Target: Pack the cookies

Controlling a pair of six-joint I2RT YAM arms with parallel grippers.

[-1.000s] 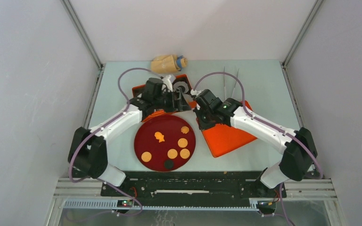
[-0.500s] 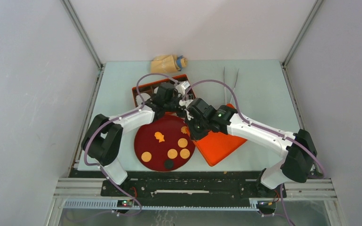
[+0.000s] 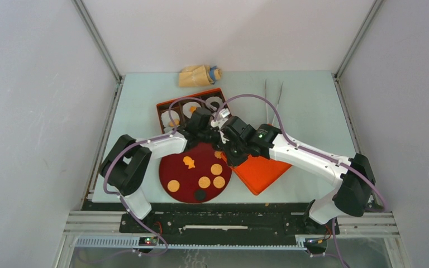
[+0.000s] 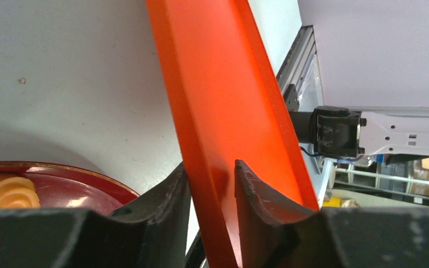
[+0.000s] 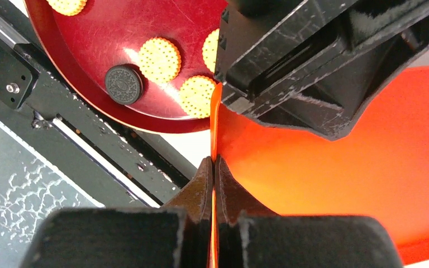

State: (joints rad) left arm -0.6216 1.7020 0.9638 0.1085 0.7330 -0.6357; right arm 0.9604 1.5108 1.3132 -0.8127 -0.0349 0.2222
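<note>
Now, the cookies [image 3: 204,182] lie flat on the dark red plate [image 3: 185,192] at the near middle of the table, just left of the orange lid [image 3: 265,164]. Most of them are small round tan discs with a dotted face and a scalloped edge. The irregular cookie [image 3: 189,162] is a stronger orange and sits toward the far left of the plate. The dark cookie [image 5: 124,84] is almost black and lies at the plate's near edge. Its face carries a stamped pattern, but I cannot read any letters in it. The round discs face up; which way the irregular one points is too small to tell. Beyond the plate stands the orange box [image 3: 162,109] with white liners [image 3: 214,102] in its compartments. The left gripper [image 4: 209,167] has its jaws on both sides of the lid's rim, just beside the plate; whether they press it I cannot tell. The right gripper [image 5: 213,162] is closed tight on the thin edge of the same lid.
</note>
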